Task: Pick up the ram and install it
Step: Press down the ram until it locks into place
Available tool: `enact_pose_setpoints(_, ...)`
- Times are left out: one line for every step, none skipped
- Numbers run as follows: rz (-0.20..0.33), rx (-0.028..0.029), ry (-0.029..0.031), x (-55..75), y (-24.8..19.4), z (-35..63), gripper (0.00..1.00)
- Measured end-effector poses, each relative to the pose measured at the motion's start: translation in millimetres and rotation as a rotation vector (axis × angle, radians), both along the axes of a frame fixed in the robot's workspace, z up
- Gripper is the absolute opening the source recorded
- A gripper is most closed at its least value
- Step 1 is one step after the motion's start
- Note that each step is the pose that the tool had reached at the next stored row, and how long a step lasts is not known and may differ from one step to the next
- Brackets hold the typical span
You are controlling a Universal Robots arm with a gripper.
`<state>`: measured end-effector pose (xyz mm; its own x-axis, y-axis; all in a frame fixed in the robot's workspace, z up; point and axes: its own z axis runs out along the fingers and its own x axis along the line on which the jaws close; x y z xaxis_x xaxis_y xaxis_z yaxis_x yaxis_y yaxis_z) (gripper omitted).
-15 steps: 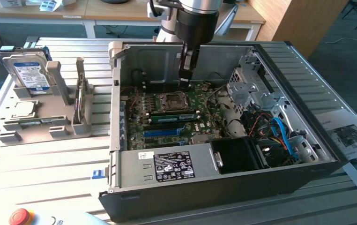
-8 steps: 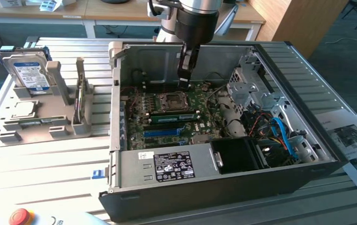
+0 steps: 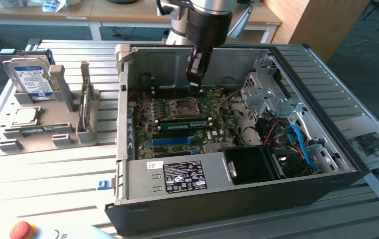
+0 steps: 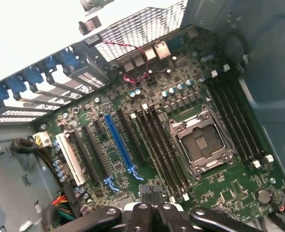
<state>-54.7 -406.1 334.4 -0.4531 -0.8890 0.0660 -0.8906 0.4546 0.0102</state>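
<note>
hovering at upper middle of frame over the board [image 3: 176,117] with gripper [image 3: 195,85] pressed together, pinching nothing seen; ram [image 3: 84,94], apparently, parked upright in stand [image 3: 60,132] at left, probably to offer a graspable edge

No text readable anywhere.
White label [image 3: 149,165] on power supply [image 3: 176,177], lower centre of exterior view: print too small.
Black label [image 3: 185,178] beside it: rows of marks, illegible.
Hard drive [image 3: 32,74] label, upper left of exterior view: blue-white, print unreadable.
Printed sheets [image 3: 375,149], right edge of exterior view: pictures and lines, unreadable.
Motherboard [image 4: 181,145] in wrist view: markings too fine.
</note>
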Motion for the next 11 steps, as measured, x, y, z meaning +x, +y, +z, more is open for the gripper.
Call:
enact_pose_setpoints(-0.011, 0.0, -0.0001, 0.0, 0.0, 0.0, 0.1)
enact_pose_setpoints(-0.022, 0.0, 0.0, 0.0, 0.0, 0.0, 0.1)
enact_pose_setpoints(-0.033, 0.0, 0.0, 0.0, 0.0, 0.0, 0.1)
enact_pose_setpoints(-0.043, 0.0001, 0.0001, 0.0, 0.0, 0.0, 0.1)
enact_pose_setpoints(-0.053, 0.0, 0.0, 0.0, 0.0, 0.0, 0.1)
enact_pose_setpoints(-0.064, 0.0001, 0.0001, 0.0, 0.0, 0.0, 0.1)
enact_pose_setpoints(-0.076, 0.0, 0.0001, 0.0, 0.0, 0.0, 0.1)
enact_pose_setpoints(-0.087, 0.0, 0.0001, 0.0, 0.0, 0.0, 0.1)
enact_pose_setpoints(-0.099, 0.0001, 0.0001, 0.0, 0.0, 0.0, 0.1)
enact_pose_setpoints(-0.11, 0.0, 0.0001, 0.0, 0.0, 0.0, 0.1)
enact_pose_setpoints(-0.121, 0.0, 0.0001, 0.0, 0.0, 0.0, 0.1)
